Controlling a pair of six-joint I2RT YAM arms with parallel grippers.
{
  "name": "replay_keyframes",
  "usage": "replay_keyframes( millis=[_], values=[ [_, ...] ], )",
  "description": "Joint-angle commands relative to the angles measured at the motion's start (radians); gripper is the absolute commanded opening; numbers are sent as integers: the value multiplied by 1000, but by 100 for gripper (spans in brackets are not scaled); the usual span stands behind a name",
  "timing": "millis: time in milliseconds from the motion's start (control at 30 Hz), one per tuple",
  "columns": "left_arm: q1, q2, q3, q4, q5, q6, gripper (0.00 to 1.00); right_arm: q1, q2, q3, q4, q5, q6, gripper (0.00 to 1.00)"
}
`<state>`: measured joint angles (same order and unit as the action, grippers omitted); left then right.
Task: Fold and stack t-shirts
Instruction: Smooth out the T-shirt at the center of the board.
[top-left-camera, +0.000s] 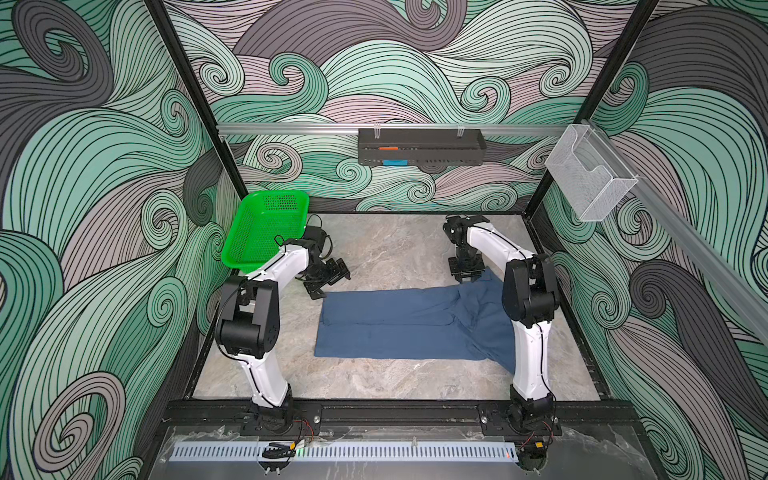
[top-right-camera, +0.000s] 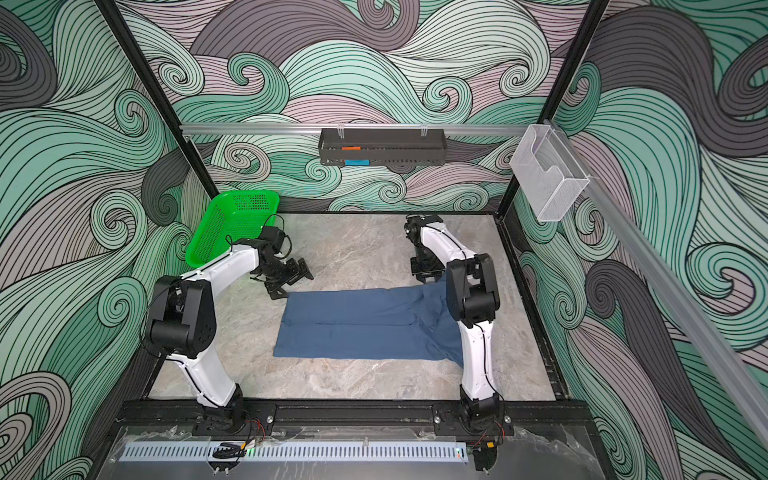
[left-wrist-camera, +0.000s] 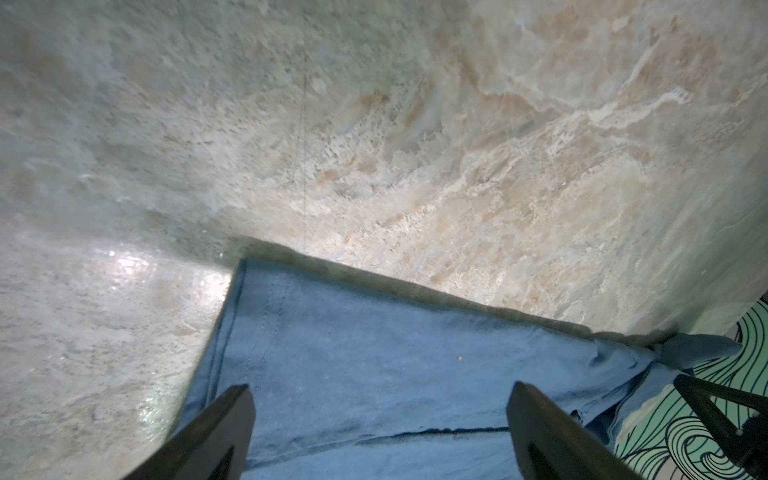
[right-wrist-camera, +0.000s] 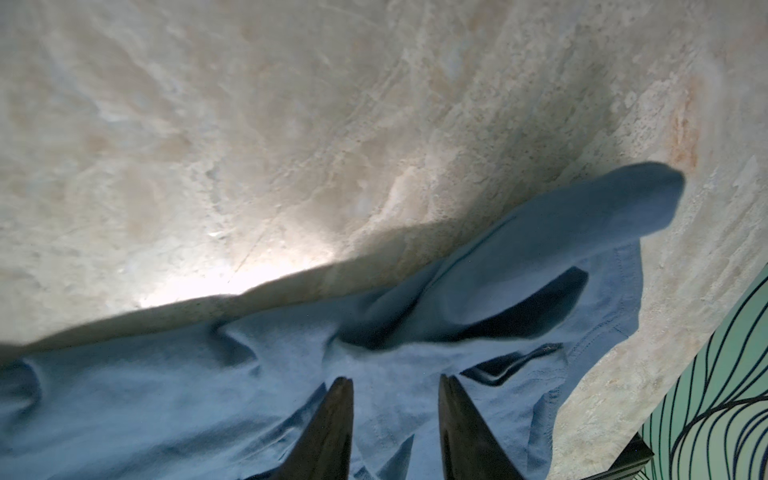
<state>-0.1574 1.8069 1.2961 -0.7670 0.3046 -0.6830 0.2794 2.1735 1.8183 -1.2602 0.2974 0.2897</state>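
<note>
Jaws of left gripper (left-wrist-camera: 381, 388): spread wide, empty, above a hemmed corner of the t-shirt (left-wrist-camera: 374, 353).
Jaws of right gripper (right-wrist-camera: 395, 378): narrow, bunched cloth between the fingers; whether they pinch it cannot be told.
T-shirt position: slate-blue, lying across the table (top-left-camera: 395, 249) between both arms, flat toward the left arm, rumpled toward the right.
Basket (top-left-camera: 266, 228): green, tilted up at the far left corner, apart from the shirt.

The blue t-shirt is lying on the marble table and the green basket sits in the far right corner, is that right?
Not quite: the green basket sits in the far left corner, not the right, as seen in both top views. The rest holds: the blue t-shirt is lying on the marble table.
</note>
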Motion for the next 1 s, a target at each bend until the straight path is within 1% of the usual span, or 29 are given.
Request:
replay_keyframes(
  millis=[0,300,400,467,533,600,767,967],
  values=[
    [5,16,14,3,19,16,99,41,30,14,-16,52,-13,40],
    [16,12,1,4,22,17,99,54,78,2,-20,140,-28,42],
    [19,13,-3,5,25,17,99,51,87,0,-24,162,-28,40],
    [22,12,-6,8,28,17,99,46,91,0,-24,170,-25,35],
    [25,10,-6,8,30,17,99,43,86,1,-32,183,-19,15],
    [27,10,-6,8,30,17,99,39,78,0,-30,190,-16,0],
    [33,11,-11,12,39,14,99,24,63,-9,-36,192,-11,0],
    [35,7,-12,16,45,14,99,8,-49,-89,-35,197,20,0]
  ],
)
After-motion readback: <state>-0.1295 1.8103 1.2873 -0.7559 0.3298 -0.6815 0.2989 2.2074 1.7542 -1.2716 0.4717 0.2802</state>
